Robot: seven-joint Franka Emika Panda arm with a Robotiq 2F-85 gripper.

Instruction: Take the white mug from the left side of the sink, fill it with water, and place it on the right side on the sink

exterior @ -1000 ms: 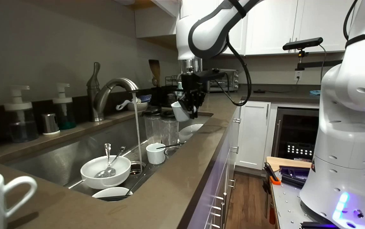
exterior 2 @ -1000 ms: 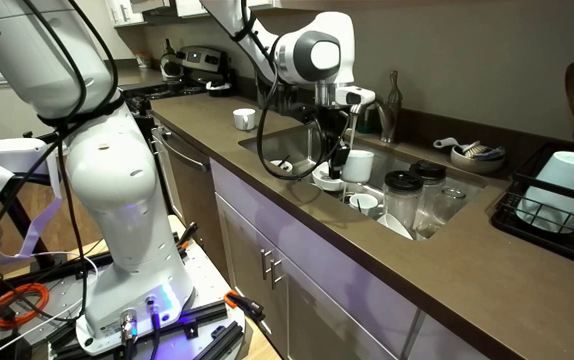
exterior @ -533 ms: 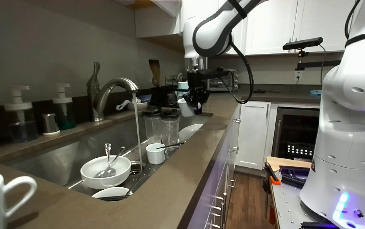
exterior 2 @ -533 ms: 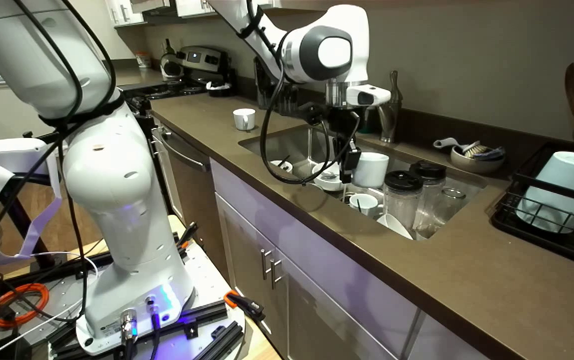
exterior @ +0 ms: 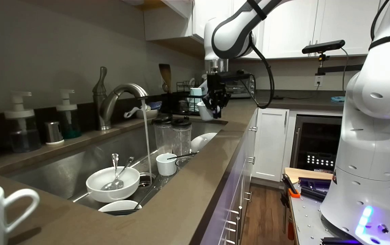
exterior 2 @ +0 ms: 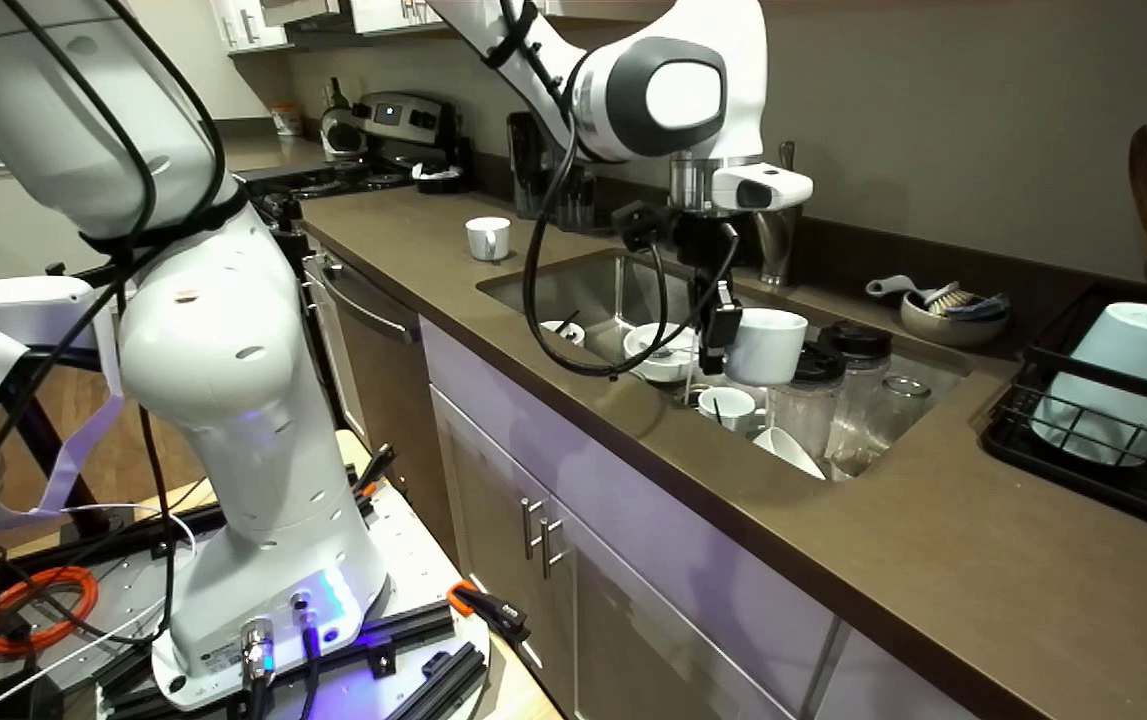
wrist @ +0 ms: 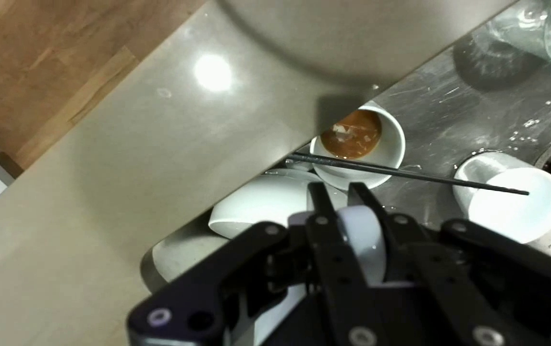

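The white mug (exterior: 204, 111) hangs from my gripper (exterior: 217, 110) above the sink (exterior: 65, 173), slightly tilted in that exterior view. In another exterior view, the mug (exterior 2: 767, 346) is beside the gripper (exterior 2: 720, 345) and in front of the jars. In the wrist view, the gripper (wrist: 338, 188) is shut on the mug's handle (wrist: 365, 240). The mug's inside is hidden. The faucet (exterior: 126, 90) runs a stream of water (exterior: 147, 136) into the sink, apart from the mug. The identical second mug (exterior 2: 488, 238) stands on the countertop.
Clear jars with black lids (exterior 2: 805, 400), a white cup (exterior 2: 728, 408), a bowl with spoons (exterior: 113, 189) and a black stick (wrist: 410, 174) are in the sink. A black dish rack (exterior 2: 1083, 400) stands on the countertop beyond the sink, near a brush bowl (exterior 2: 953, 318).
The gripper and the held mug have moved away from the faucet's stream toward the dish rack side, over the jars. The mug has risen slightly in an exterior view. The water still runs.
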